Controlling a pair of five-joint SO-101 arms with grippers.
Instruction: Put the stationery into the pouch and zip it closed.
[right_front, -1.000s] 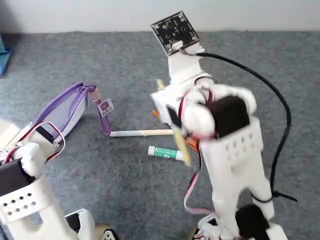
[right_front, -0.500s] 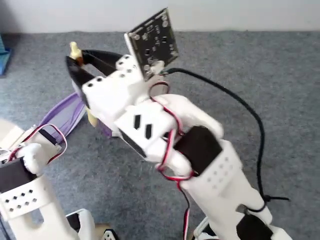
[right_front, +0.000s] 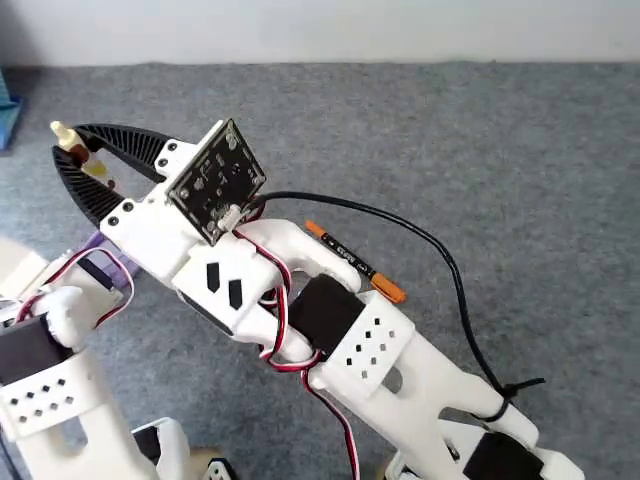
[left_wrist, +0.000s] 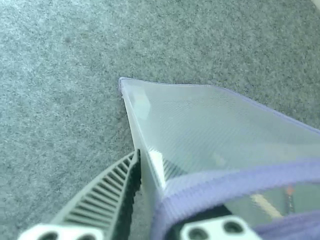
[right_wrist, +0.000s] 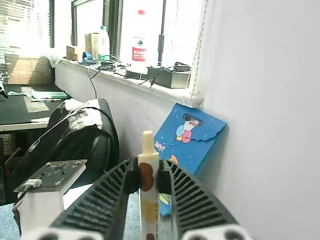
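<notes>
1. Jaws of the right gripper (right_wrist: 148, 169) are pinching a cream pen (right_wrist: 147, 142) near their tips in the right wrist view. Its long axis runs across the fingers, one end poking out past them.
2. Left wrist view: the left gripper (left_wrist: 150, 200) has its jaws pressed onto the purple rim of the clear pouch (left_wrist: 210, 130), which is held up above the grey table (left_wrist: 60, 60).
3. High view: the right arm holds the pen over the table's far-left corner, and an orange marker (right_front: 355, 262) lies mid-table. The pouch mouth seems to lie below the pen, toward the near-left corner, so the pen probably needs tipping end-first into it.
</notes>
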